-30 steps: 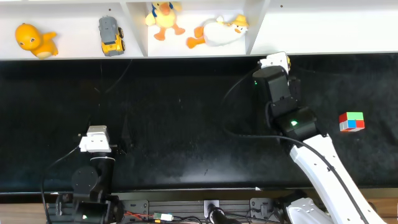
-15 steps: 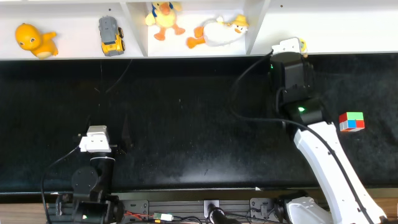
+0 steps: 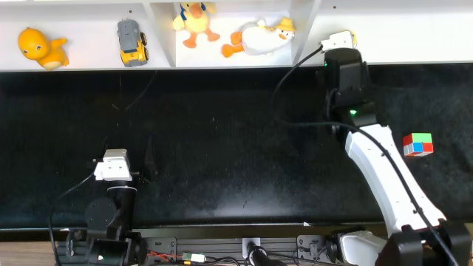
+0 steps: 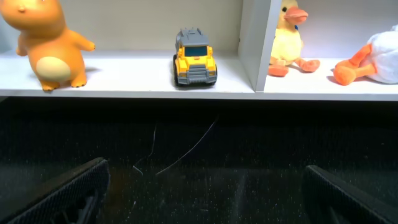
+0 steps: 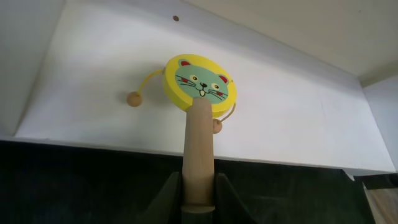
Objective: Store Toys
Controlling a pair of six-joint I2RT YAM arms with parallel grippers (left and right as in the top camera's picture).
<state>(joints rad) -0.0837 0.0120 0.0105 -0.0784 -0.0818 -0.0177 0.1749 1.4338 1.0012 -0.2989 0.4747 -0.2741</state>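
As the right arm swings to the far edge of the worktop (image 3: 222, 148), the right fingers (image 5: 169, 190), clamped on the handle of the cat rattle (image 5: 199, 84), bring it over the right bay of the shelf (image 5: 298, 124), nearly stored, while the left fingers (image 4: 68, 193) gape wide.

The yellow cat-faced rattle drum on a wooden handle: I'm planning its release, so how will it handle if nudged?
Likely stiff and light: the yellow cat-faced rattle drum is a thin disc on a slim wooden handle. That round handle may roll on the white shelf. Its two beads on thin arms would probably swing.
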